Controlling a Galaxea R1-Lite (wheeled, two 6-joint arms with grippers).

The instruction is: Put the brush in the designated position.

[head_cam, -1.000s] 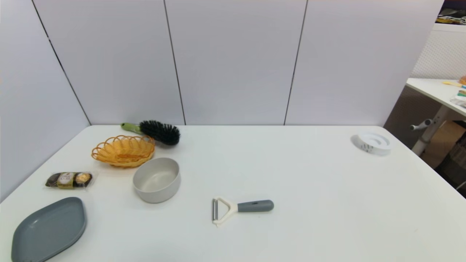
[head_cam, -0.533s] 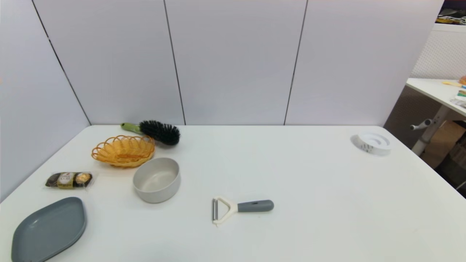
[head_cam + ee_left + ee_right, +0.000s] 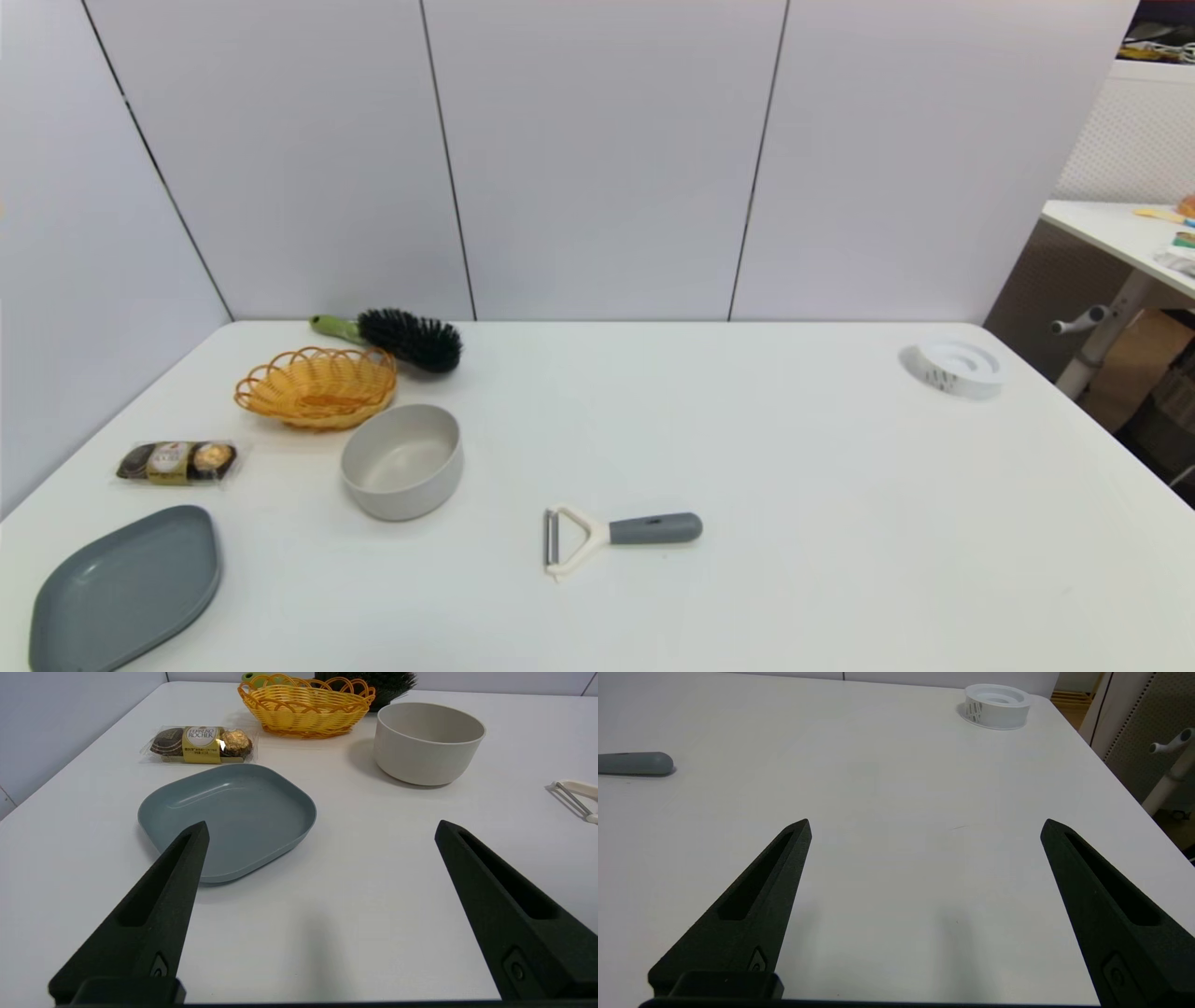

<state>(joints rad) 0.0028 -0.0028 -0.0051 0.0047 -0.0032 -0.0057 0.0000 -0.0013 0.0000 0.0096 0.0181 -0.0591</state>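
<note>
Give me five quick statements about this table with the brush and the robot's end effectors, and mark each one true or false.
1. The brush lies behind the yellow basket, near the table's far edge. True.
2. The left end effector is shut on the brush. False: it is open and holds nothing, hovering near the grey plate.
3. The peeler rests inside the bowl. False: it lies on the bare table, apart from the bowl, which is empty.
4. The right end effector is open over bare table. True.
5. The chocolate pack sits on the grey plate. False: it lies on the table beyond the plate.
</note>
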